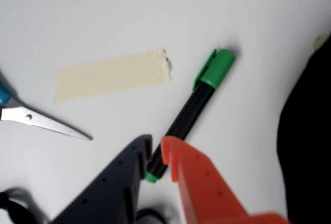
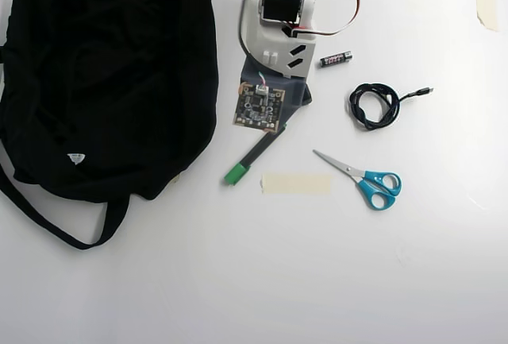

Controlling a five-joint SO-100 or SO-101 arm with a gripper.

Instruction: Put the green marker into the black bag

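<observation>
The green marker (image 1: 191, 107) lies on the white table, its green cap pointing up and right in the wrist view. My gripper (image 1: 155, 145) has its dark finger (image 1: 135, 157) and orange finger (image 1: 178, 157) closed on nothing, high above the barrel, near the small green tip. In the overhead view the marker (image 2: 252, 156) sticks out from under my wrist camera board (image 2: 260, 106), cap toward the black bag (image 2: 103, 66). The bag lies at the left and also fills the right edge of the wrist view (image 1: 310, 131). My fingertips are hidden in the overhead view.
A strip of beige tape (image 2: 296, 183) and blue-handled scissors (image 2: 369, 183) lie right of the marker; both show in the wrist view, tape (image 1: 111, 74) and scissors (image 1: 46, 123). A coiled black cable (image 2: 375, 106) and a small battery (image 2: 336, 59) lie at the right.
</observation>
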